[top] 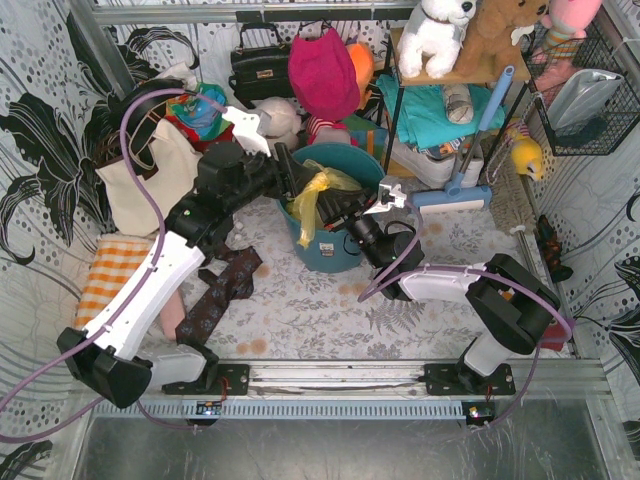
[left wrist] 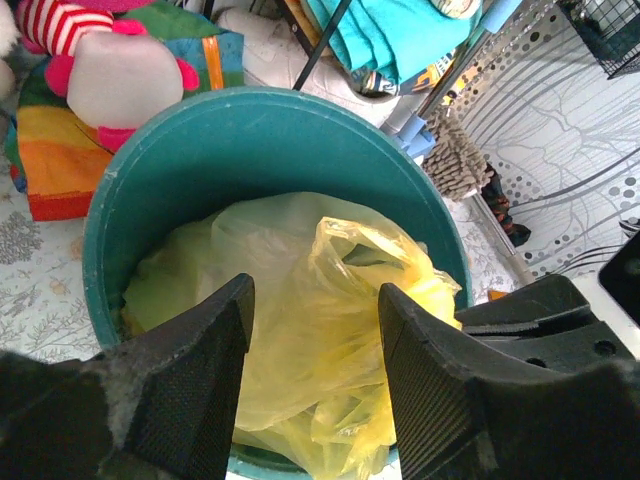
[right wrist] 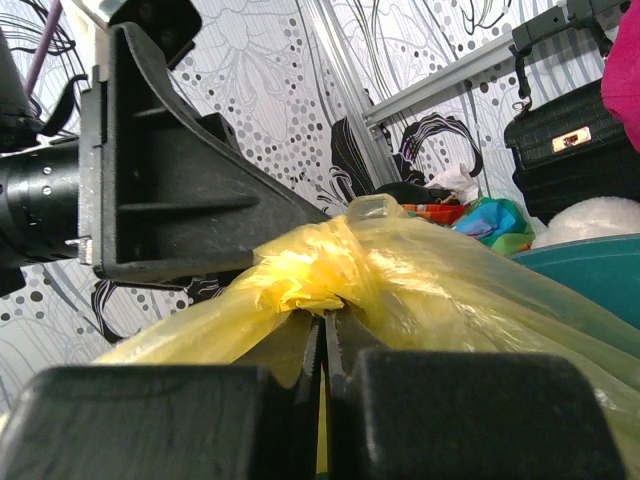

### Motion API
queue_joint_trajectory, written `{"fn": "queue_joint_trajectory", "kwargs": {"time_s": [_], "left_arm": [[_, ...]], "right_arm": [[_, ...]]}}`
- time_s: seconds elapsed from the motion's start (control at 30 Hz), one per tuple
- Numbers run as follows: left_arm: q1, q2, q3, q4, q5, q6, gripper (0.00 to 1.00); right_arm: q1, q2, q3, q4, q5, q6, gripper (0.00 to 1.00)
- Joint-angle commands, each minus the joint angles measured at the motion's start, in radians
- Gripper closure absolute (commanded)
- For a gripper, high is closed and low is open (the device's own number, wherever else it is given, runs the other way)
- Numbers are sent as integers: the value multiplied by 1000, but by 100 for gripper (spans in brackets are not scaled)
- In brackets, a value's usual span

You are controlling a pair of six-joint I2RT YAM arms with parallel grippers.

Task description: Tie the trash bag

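Right gripper (right wrist: 325, 340): closed tight with no gap at the jaws, pinching a gathered twist of the trash bag (right wrist: 430, 280), a sliver of yellow film caught in the seam. Left gripper (left wrist: 315, 385): spread apart, gripping nothing, with crinkled yellow plastic showing in the gap beyond the 2 ribbed fingers (left wrist: 195, 390). From the right wrist, 1 left finger seen lying across the upper left, just over the bunched plastic; contact impossible to tell.

Bag body down inside the teal bucket (left wrist: 250, 140), its top drawn up and out toward the near rim, between the 2 grippers. Translucent, loosely crumpled, no knot visible.

From above: both arms reaching inward to the bucket at the middle of the floral-covered table (top: 320, 315), left arm from the left, right arm from the right, wrists close together over the near rim.

Further out: cream tote bag (top: 150, 180) to the left of the bucket, orange checked cloth (top: 112, 275) near the left edge, dark patterned cloth (top: 225, 290) beside the left arm, black handbag (top: 258, 65) at the back wall, white plush toy (top: 435, 35) on the shelf.
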Motion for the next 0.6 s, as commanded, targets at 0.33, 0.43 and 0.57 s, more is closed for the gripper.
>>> {"fn": "queue_joint_trajectory", "kwargs": {"time_s": [0.33, 0.43, 0.57], "left_arm": [[14, -63, -70, 53, 171, -95, 91], [14, -82, -73, 52, 193, -106, 94], [13, -92, -75, 46, 230, -126, 94]], "right_arm": [[-3, 4, 29, 86, 22, -15, 100], [-3, 8, 28, 87, 39, -20, 100], [-3, 14, 38, 82, 40, -20, 100]]}}
